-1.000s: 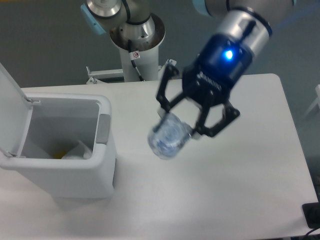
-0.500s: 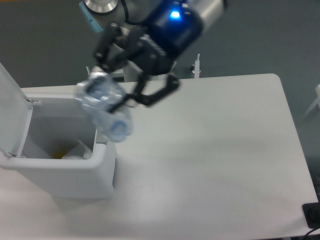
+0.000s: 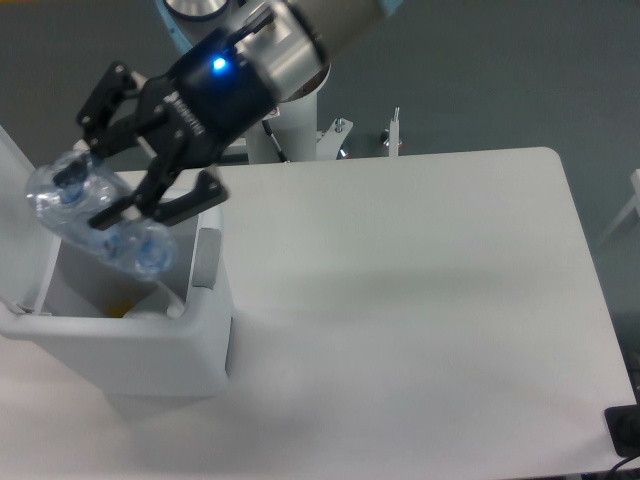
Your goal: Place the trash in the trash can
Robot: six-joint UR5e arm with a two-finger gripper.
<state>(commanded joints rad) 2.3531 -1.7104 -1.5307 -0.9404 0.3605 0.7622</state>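
My gripper (image 3: 90,195) is shut on the crushed clear plastic bottle (image 3: 105,230) with a bluish cap, holding it tilted in the air over the open mouth of the white trash can (image 3: 150,345) at the left. The can's lid (image 3: 25,190) stands open at the far left and its grey tab (image 3: 206,258) is on the right rim. A small white crumpled wrapper (image 3: 155,303) lies inside the can, beside something yellow.
The white table (image 3: 420,300) stretches to the right of the can. The arm's base column (image 3: 290,120) stands behind the table's back edge. A small dark object (image 3: 625,430) sits at the bottom right corner.
The gripper has carried the bottle left from above the table's middle, past the can's right rim, to over the can's opening. It stays shut on the bottle.
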